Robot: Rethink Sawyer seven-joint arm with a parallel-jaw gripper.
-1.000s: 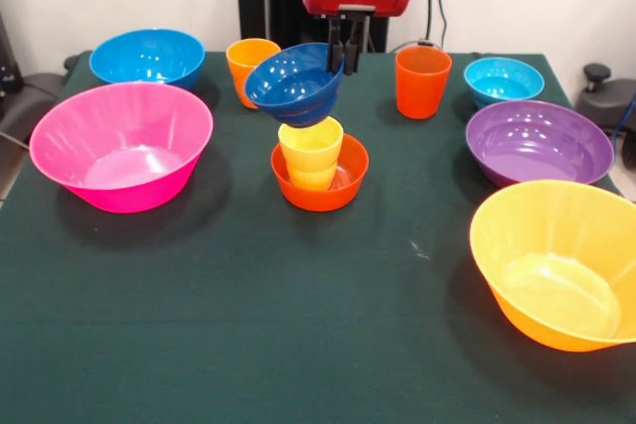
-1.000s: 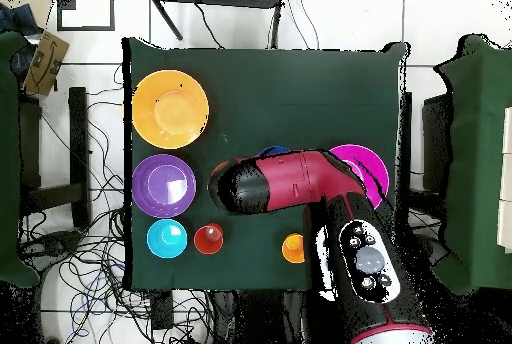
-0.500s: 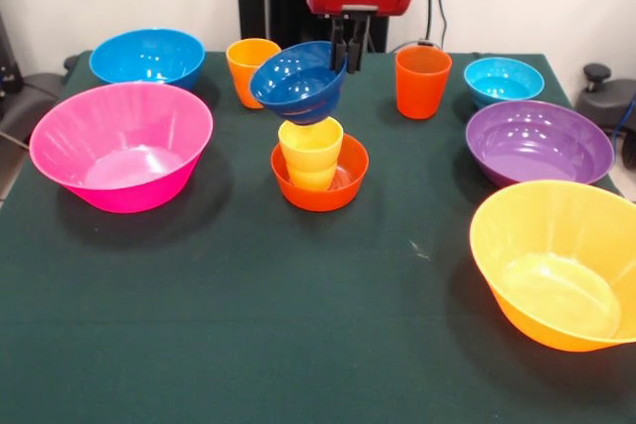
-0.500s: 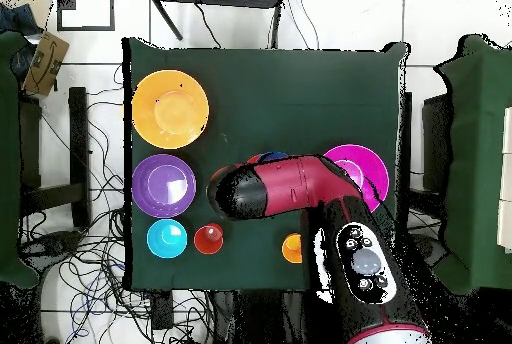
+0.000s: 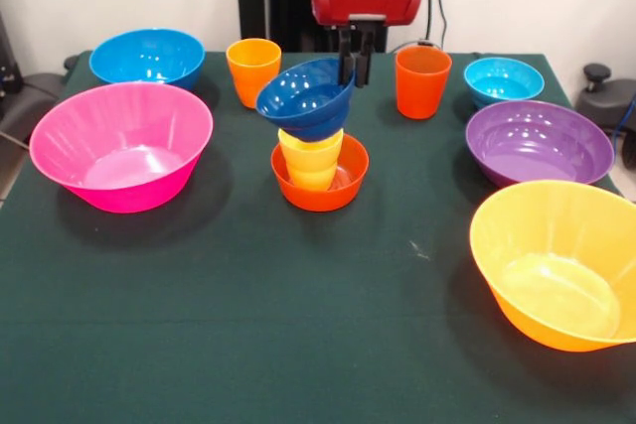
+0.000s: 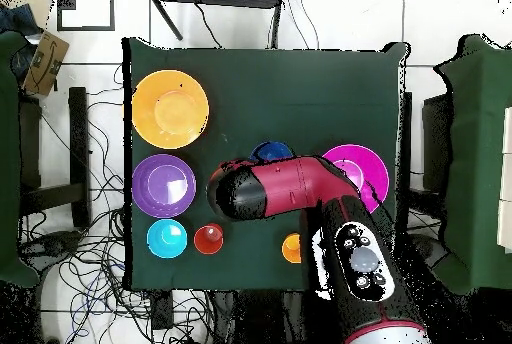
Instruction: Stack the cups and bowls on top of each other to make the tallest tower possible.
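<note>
The gripper [image 5: 354,59] pinches the far rim of the dark blue bowl [image 5: 307,98], which hangs tilted, its mouth tipped toward the camera. The bowl's underside sits on or just above the yellow cup [image 5: 312,159]; contact cannot be confirmed. The cup stands upright in the orange-red bowl [image 5: 320,177], directly below the load, so the coming move is judged a short straight descent and levelling. Count: seven bowls, three cups. Five bowls and two cups stand loose on the table [image 5: 248,325].
</note>
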